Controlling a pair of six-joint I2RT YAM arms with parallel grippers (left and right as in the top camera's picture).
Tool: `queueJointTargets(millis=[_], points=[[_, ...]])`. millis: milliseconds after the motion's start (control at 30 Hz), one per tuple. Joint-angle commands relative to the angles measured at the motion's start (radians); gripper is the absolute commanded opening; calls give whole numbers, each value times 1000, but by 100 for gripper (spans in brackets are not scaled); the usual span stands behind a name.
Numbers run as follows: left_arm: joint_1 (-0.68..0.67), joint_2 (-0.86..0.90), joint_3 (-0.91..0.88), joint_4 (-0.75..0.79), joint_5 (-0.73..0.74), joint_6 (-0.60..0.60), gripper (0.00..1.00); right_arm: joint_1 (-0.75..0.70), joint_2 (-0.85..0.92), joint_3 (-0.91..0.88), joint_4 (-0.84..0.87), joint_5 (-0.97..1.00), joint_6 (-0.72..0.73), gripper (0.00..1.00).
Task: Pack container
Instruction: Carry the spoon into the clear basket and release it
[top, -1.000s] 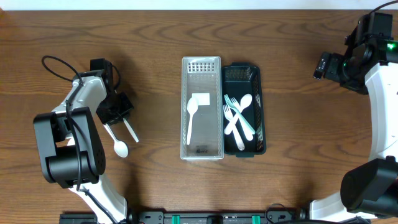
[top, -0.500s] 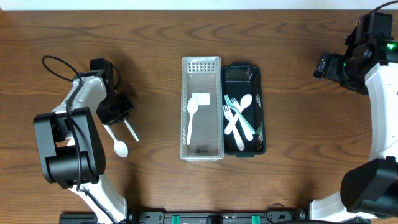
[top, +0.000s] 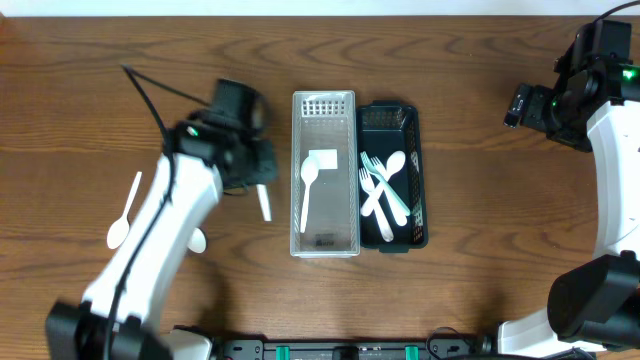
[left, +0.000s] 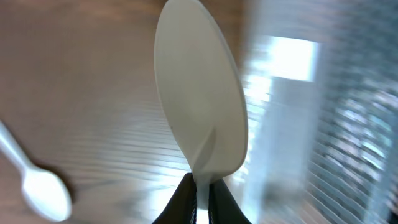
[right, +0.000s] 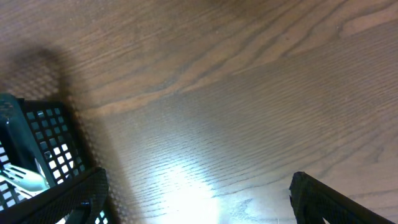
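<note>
My left gripper (top: 262, 186) is shut on a white plastic spoon (top: 266, 205), held just left of the clear container (top: 324, 100). In the left wrist view the spoon's bowl (left: 199, 93) rises from the closed jaws (left: 199, 190), with the clear container (left: 348, 124) blurred at right. The container holds one white spoon (top: 308, 185). The black basket (top: 416, 130) beside it holds white forks and a spoon (top: 385, 190). My right gripper (top: 522, 105) is open and empty at the far right, above bare wood (right: 199, 199).
A loose white spoon (top: 124, 215) lies on the table at the left. Another spoon bowl (top: 198, 240) peeks out beside my left arm and also shows in the left wrist view. The basket's corner (right: 43, 149) shows in the right wrist view.
My left arm has swung from the far left to beside the clear container, carrying a white spoon. The right arm has not moved.
</note>
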Motion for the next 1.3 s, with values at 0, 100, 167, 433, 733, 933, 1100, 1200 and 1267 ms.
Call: queueJointTargets(millis=[0, 100, 167, 433, 733, 933, 1100, 1200, 1267], points=[[-129, -39, 10, 27, 2, 16, 6, 6, 3, -1, 0, -5, -14, 97], [-206, -26, 10, 79, 2, 16, 6, 6, 3, -1, 0, -5, -14, 96], [-243, 2, 10, 121, 2, 10, 6, 6, 3, -1, 0, -5, -14, 96], [-272, 187, 10, 213, 3, -6, 6, 6, 3, -1, -1, -5, -14, 97], [-272, 196, 20, 221, -8, 31, 38, 6, 3, -1, -3, -5, -15, 97], [-253, 53, 76, 148, -141, 68, 54, 6, 3, -1, -12, -4, -17, 97], [-92, -129, 81, -9, -249, -46, 71, 6, 3, -1, -11, -4, -18, 96], [85, -195, 80, -136, -272, -145, 84, 6, 3, -1, -7, -4, -18, 97], [224, -206, 76, -194, -248, -156, 92, 6, 3, -1, -2, -4, -18, 97]])
